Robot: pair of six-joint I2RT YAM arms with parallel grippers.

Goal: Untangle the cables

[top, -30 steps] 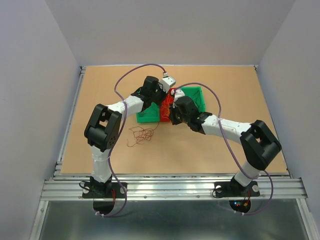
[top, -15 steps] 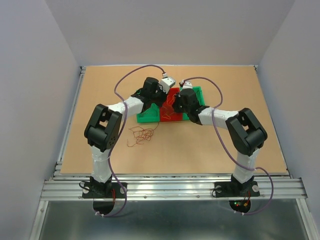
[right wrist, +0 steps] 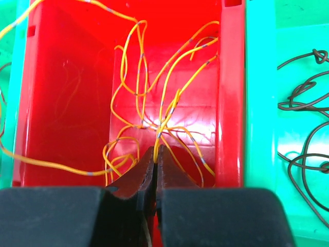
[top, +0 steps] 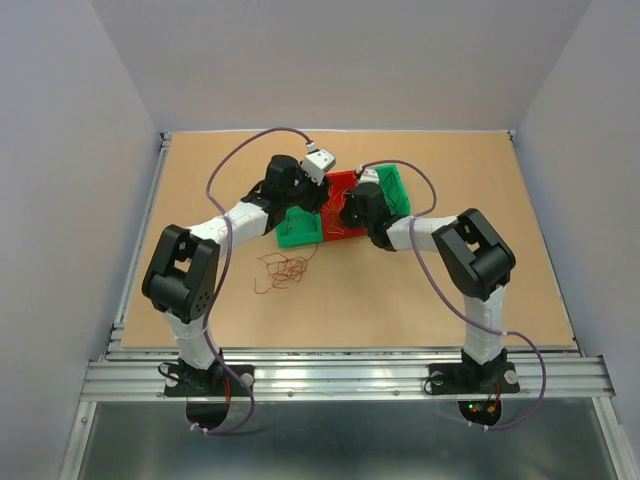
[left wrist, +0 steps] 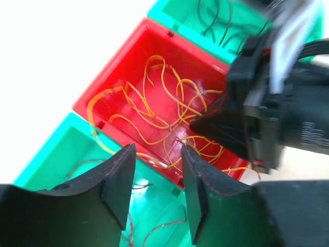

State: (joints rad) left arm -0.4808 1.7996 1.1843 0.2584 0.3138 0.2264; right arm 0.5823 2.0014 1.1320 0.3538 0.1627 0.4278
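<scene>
The right gripper is pinching its two dark, tapered fingers fully together on the orange-yellow strands; one hair-thin wire is rising straight out from between the tips, and the rest are looping in loose curls ahead of the fingers across the glossy floor of the red bin; the bin's smooth plastic walls are standing close on either side of the fingers, leaving room only ahead. Just past the wall to the right of them, a green bin is holding dark strands in springy coils.

The left gripper is hovering with its curved, matte black fingers apart and gripping nothing; the red bin's near rim is lying just ahead of the tips; another green bin is sitting beneath them with a few thin reddish strands; the right gripper's blocky black body is crowding the space ahead and to the right.

From overhead, a loose reddish clump is lying on the flat brown table, well behind both pairs of fingers and apart from the bins.
</scene>
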